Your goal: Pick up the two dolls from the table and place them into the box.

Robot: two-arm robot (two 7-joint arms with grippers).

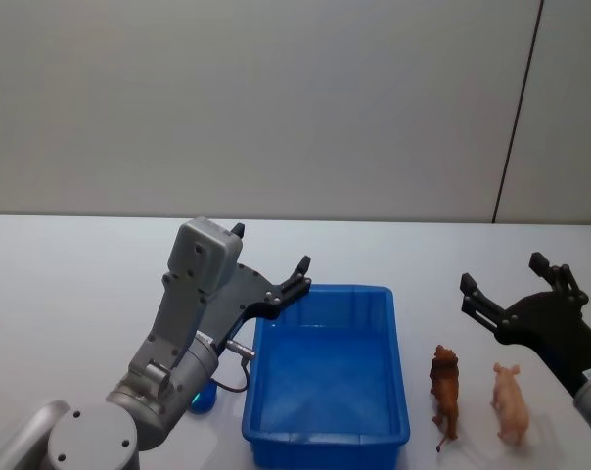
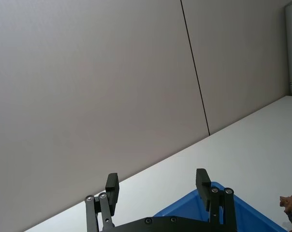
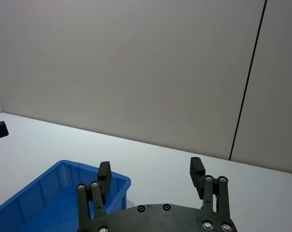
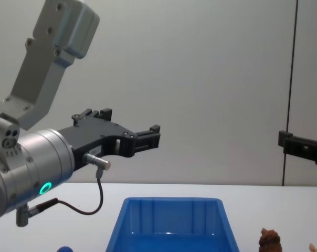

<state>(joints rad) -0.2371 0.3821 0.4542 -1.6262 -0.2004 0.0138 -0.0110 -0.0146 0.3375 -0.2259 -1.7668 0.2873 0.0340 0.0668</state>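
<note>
two dolls stand on the white counter [image 1: 70, 284] at the lower right of the head view: a brown doll [image 1: 445, 387] just right of the blue box [image 1: 325, 291], and a pink doll [image 1: 511, 397] close beside it, the pair apart but near. the box sits at lower centre, its floor bare. the right gripper [image 1: 504, 274] hangs above and behind the dolls at the right edge, its fingers spread and holding nothing. the left gripper [image 1: 271, 250] hovers over the box's upper left corner, likewise spread and empty. the first pick looks not yet begun, and the right gripper appears best placed for it. done well, it would come straight down over one doll, close across the narrow body rather than the legs, and keep clear of the neighbour, which a stray finger could tip. it would then lift above the thick rim before letting go over the box's middle. the count: two dolls, one box, two grippers, and one small blue object [image 1: 203, 397] at the lower left, partly hidden by the left arm.
</note>
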